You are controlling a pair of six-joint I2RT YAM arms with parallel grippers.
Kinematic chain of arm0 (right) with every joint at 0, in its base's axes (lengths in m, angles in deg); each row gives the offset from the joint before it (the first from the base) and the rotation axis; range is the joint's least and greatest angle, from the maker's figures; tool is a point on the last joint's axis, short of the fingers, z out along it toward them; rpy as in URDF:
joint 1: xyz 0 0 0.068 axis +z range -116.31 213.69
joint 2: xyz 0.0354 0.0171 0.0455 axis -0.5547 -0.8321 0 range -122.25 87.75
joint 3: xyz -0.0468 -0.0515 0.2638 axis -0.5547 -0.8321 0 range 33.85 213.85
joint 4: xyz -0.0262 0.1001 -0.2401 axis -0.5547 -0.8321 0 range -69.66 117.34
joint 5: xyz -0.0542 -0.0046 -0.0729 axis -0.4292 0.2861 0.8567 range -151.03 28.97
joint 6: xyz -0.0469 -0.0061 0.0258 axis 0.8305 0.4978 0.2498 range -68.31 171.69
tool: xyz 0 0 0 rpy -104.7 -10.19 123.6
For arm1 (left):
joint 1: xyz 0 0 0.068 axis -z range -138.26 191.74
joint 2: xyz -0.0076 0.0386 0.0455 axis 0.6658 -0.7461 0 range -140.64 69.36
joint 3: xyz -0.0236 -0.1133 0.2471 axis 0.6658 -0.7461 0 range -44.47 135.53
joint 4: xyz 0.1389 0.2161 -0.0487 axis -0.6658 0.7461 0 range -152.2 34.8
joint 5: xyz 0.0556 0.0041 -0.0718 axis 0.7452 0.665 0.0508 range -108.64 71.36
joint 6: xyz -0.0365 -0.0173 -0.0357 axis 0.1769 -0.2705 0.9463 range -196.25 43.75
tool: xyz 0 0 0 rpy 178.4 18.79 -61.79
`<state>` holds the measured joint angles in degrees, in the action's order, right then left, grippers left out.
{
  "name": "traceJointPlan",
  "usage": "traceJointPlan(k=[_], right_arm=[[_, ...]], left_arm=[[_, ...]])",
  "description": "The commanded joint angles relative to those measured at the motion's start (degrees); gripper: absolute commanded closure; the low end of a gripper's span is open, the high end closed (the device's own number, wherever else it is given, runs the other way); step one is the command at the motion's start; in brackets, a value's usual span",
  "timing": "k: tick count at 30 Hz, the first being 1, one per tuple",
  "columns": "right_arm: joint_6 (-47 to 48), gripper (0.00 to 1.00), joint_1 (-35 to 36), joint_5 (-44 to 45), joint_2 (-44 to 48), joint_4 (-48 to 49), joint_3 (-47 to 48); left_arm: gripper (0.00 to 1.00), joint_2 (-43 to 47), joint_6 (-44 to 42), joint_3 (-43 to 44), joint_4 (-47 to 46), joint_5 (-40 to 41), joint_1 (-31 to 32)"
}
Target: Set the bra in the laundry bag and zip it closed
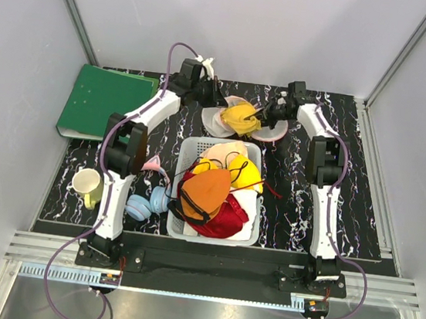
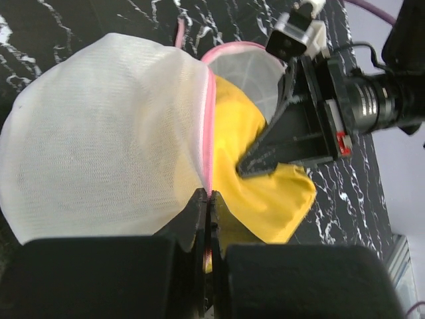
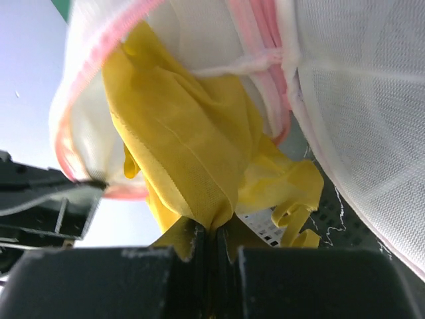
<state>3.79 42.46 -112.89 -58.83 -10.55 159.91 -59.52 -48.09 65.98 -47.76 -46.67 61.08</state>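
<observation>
Status: left pincer [image 2: 207, 199] is pinched shut on the pink zipper rim of the round white semi-sheer mesh laundry bag [image 2: 99, 146]. It holds the mouth up and open so there's something to push against. Right pincer [image 3: 211, 232] is clamped together on a fold of the plain bright yellow padded bra [image 3: 179, 153], nose aimed into the bag mouth, i.e. the stuffing grip. All of this sits just beyond the far rim of the grey-white slatted plastic basket [image 1: 189, 150], on the black marbled surface [image 1: 361, 217].

Where the bra is: partway in. In the left wrist view one part is tucked behind the pink rim and the rest bulges out past it. The right wrist view shows a strap end hanging outside too. I'd call insertion roughly half done, zip not started.

Why the rim and not the mesh: my read is the rim is the stiff part, and the mesh would just collapse.

Risk: fabric or strap caught in the zipper track if I close with that lobe out. Next I'd want the loose part pushed deeper before letting go.

Orange bra [image 1: 207, 192] and yellow bra with black straps [image 1: 246, 171] lie inside the basket, not mine to take.
</observation>
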Motion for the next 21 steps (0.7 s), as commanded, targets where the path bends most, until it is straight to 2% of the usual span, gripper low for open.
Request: traceJointPlan(k=[1, 8, 14, 18, 19, 21], right_arm=[[-3.5, 1.0, 0.01, 1.41, -1.41, -1.57, 6.81], [-10.36, 1.0, 1.77, 0.61, -8.19, -0.87, 17.98], [-15.91, 1.0, 3.18, 1.14, -10.56, 4.75, 18.96], [-15.12, 1.0, 3.18, 1.4, -11.27, 5.28, 18.79], [-14.94, 1.0, 3.18, 1.67, -11.18, 5.28, 18.61], [-14.77, 1.0, 3.18, 1.58, -11.44, 5.37, 18.34]], left_arm=[[1.0, 4.87, -0.83, -0.24, -5.38, -4.75, 1.23], [1.0, 6.01, 3.64, -2.08, -8.97, -7.38, 3.34], [1.0, 5.39, 8.65, -4.81, -12.5, -8.53, 4.49], [0.74, 4.34, 8.93, -3.4, -8.2, -7.39, 3.17], [0.58, 4.51, 9.1, -3.75, -7.94, -7.56, 2.73], [0.49, 4.6, 8.58, -3.41, -6.28, -8.09, 1.59]])
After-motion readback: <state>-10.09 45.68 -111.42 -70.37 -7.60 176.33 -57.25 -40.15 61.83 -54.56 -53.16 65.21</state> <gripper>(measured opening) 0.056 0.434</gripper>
